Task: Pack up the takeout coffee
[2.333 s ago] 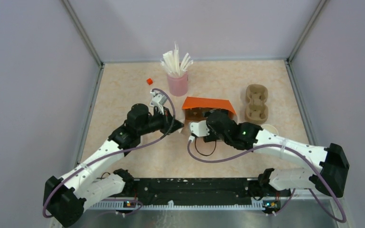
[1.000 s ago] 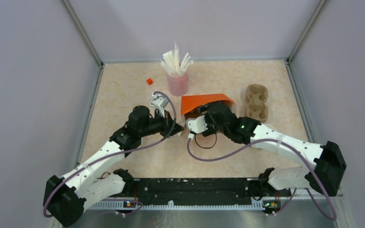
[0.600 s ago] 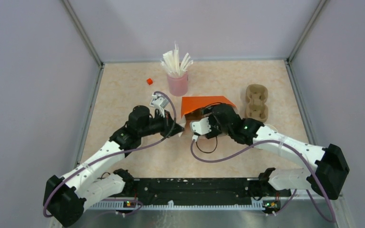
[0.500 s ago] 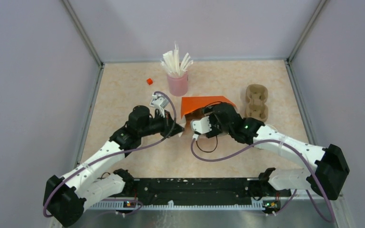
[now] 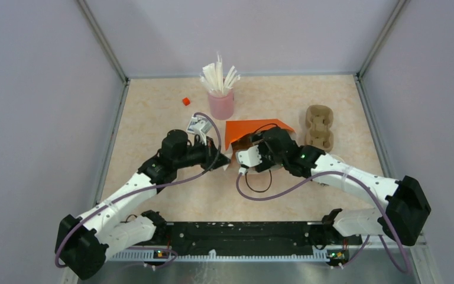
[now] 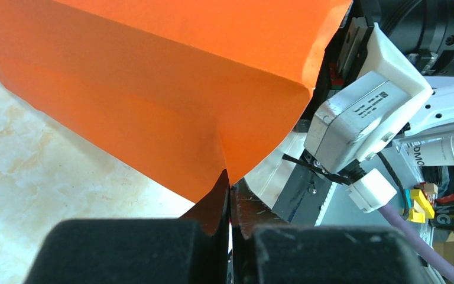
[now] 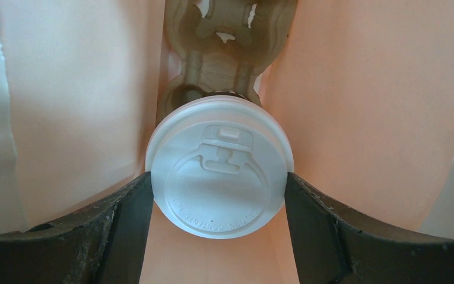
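1. Being pinched between the clenched fingers of the left hand (image 6: 230,204) is the upper rim of the orange bag (image 6: 153,89).
2. The takeout coffee (image 7: 219,177) is being grasped by the right hand (image 7: 219,207), with one dark finger being pressed against each side of its white lid.
3. The takeout coffee is being held within the mouth of the orange bag, whose paper walls are being shown on both sides.
4. A pulp cup carrier (image 5: 319,127) and a pink cup of straws (image 5: 220,103) are being shown on the tabletop (image 5: 153,106), near the bag.
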Available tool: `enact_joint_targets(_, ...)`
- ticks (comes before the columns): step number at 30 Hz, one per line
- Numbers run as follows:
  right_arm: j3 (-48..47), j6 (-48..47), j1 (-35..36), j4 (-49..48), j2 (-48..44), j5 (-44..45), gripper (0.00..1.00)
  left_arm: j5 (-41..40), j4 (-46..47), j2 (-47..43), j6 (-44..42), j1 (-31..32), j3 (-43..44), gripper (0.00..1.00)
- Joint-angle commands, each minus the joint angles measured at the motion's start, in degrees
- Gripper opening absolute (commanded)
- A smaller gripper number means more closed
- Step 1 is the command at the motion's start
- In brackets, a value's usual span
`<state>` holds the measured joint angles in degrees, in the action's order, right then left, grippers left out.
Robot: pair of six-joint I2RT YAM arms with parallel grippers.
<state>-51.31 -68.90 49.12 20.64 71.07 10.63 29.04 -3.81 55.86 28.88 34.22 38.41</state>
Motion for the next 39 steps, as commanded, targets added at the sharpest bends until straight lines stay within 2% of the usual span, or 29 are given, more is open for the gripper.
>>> enact_joint_targets(1, -1.2, -2.1, -0.9, -0.4, 2.0, -1.3, 0.61, 1.9, 3.2, 0.6, 0.3, 0.2, 2.5, 0.0)
enact_joint_targets(23, -3.5, -4.8, -0.9, 5.0, 1.9, 2.3, 0.61, 2.3, 3.4, 1.2, 1.3, 0.2, 2.2, 0.0)
enact_joint_targets(39, -3.0, -4.2, -2.1, -2.3, 4.1, 0.1, 0.61, 3.2, 5.3, 2.1, 1.2, 0.1, 2.3, 0.01)
